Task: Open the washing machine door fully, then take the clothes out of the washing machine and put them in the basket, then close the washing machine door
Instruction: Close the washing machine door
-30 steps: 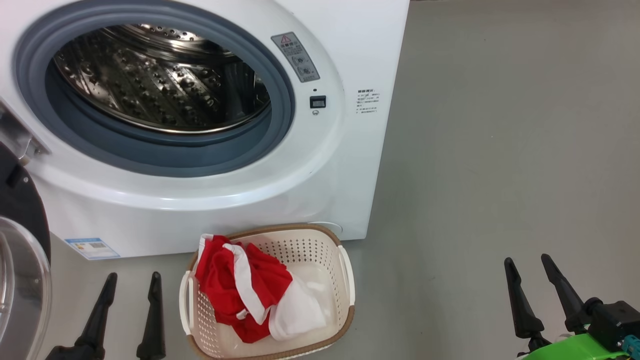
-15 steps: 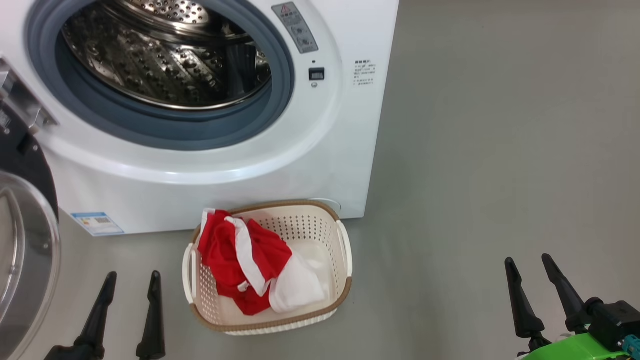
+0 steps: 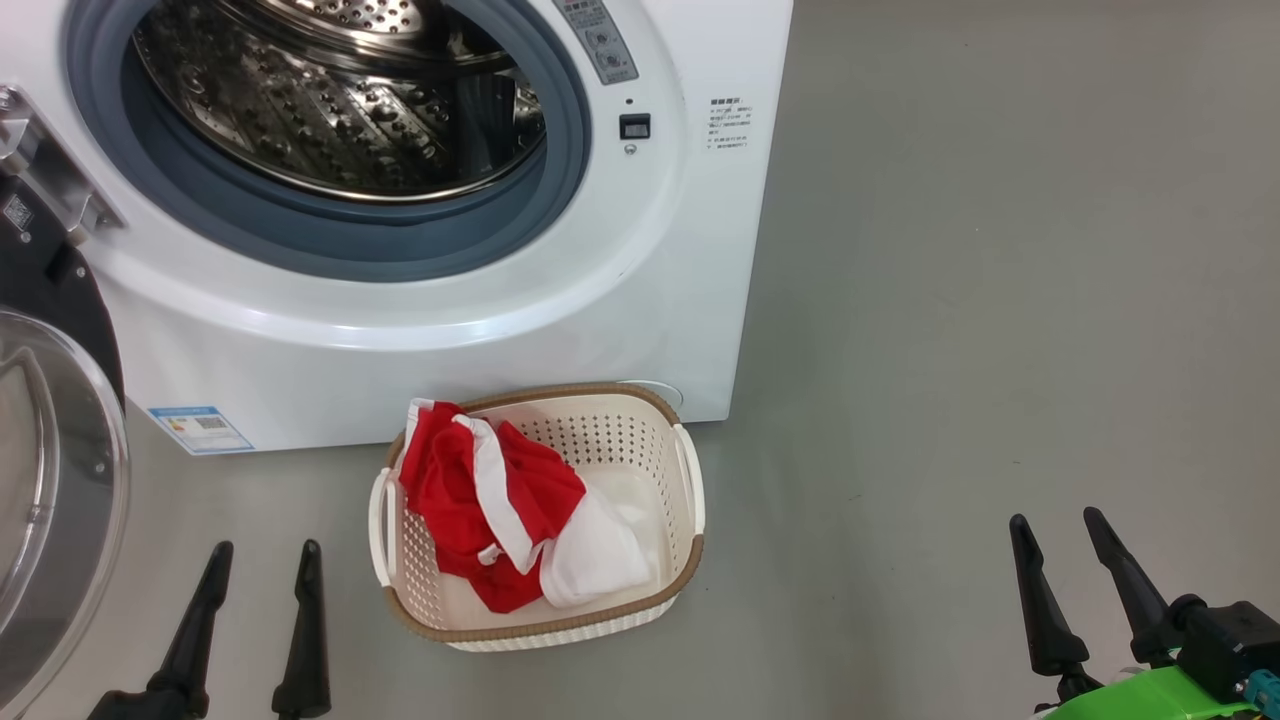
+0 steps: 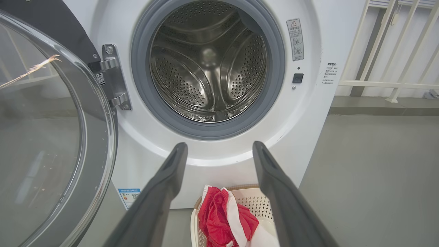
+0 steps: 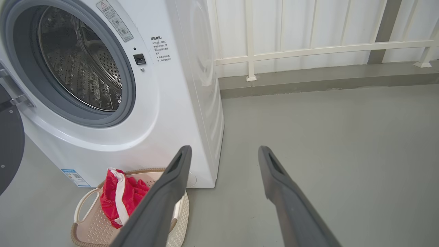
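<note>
The white washing machine (image 3: 420, 330) (image 4: 308, 113) (image 5: 178, 103) stands with its steel drum (image 3: 340, 100) (image 4: 209, 65) bare inside. Its door (image 3: 50, 470) (image 4: 51, 137) hangs swung wide at the left, glass bowl facing out. On the floor before the machine sits the cream basket (image 3: 650, 600) (image 5: 89, 230), and the red and white clothes (image 3: 490, 520) (image 4: 223, 219) (image 5: 120, 199) lie in it. My left gripper (image 3: 265, 550) (image 4: 219, 147) is open and empty, left of the basket. Far to the basket's right my right gripper (image 3: 1055, 520) (image 5: 223, 151) is open and empty too.
Grey floor (image 3: 1000, 300) stretches to the right of the machine. A white railing (image 5: 308, 51) (image 4: 387, 82) runs along the wall behind. A blue label (image 3: 200, 428) sits low on the machine's front.
The head camera has shifted, so the machine and basket sit higher in the picture. The clothes, the basket and both grippers keep their places and states.
</note>
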Tool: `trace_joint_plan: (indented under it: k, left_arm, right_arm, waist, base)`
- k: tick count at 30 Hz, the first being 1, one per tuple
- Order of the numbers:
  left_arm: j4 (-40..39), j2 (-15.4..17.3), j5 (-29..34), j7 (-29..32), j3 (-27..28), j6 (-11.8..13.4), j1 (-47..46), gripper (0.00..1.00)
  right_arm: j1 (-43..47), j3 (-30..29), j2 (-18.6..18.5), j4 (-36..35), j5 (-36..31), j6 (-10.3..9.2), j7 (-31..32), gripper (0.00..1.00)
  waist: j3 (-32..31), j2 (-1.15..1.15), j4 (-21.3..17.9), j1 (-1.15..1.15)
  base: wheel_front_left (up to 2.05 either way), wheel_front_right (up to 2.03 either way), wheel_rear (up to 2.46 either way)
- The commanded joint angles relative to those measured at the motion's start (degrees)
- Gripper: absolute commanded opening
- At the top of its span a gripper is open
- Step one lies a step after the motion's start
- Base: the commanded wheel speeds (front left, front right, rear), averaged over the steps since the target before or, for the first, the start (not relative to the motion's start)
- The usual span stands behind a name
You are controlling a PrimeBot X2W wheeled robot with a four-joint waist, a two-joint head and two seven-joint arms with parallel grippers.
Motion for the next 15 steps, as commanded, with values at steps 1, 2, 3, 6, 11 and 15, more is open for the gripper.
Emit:
trace_joint_plan:
  k: [1, 2, 3, 6, 11, 15]
  left_arm:
    - [-1.4, 0.4, -0.1, -0.3, 1.9, -0.3, -1.6, 1.0]
    - [-1.3, 0.4, -0.2, -0.3, 1.9, -0.3, -1.6, 1.0]
    - [-1.2, 0.4, -0.2, -0.3, 1.9, -0.3, -1.6, 1.0]
    - [-0.5, 0.4, -0.8, -0.3, 1.7, -0.1, -1.7, 1.0]
    - [0.4, 0.4, -1.7, -0.3, 0.9, 0.4, -2.0, 1.0]
    - [0.8, 0.4, -2.7, -0.3, -0.1, 1.4, -1.6, 1.0]
  right_arm:
    - [-0.9, 1.1, -0.6, -1.4, 0.9, 0.36, -0.4, 1.0]
    - [-0.9, 1.1, -0.6, -1.4, 0.9, 0.36, -0.4, 1.0]
    - [-0.9, 1.1, -0.6, -1.4, 0.9, 0.36, -0.4, 1.0]
    - [-0.9, 1.4, -0.7, -1.3, 0.9, 0.36, -0.4, 1.0]
    - [-0.8, 2.0, -1.3, -1.2, 0.8, 0.36, -0.4, 1.0]
    - [-0.9, 2.5, -2.0, -1.0, 0.9, 0.36, -0.4, 1.0]
  waist:
    - [0.0, 0.0, 0.0, 0.0]
    - [0.0, 0.0, 0.1, 0.0]
    - [0.0, 0.0, 0.2, 0.0]
    - [-0.1, 0.0, 0.7, 0.0]
    - [-0.2, 0.0, 3.1, 0.0]
    - [-0.5, 0.0, 6.1, 0.0]
  base:
    - [0.0, 0.0, 0.0]
    - [0.0, 0.0, 0.0]
    - [0.0, 0.0, 0.0]
    - [0.0, 0.0, 0.0]
    - [0.0, 0.0, 0.0]
    - [0.0, 0.0, 0.0]
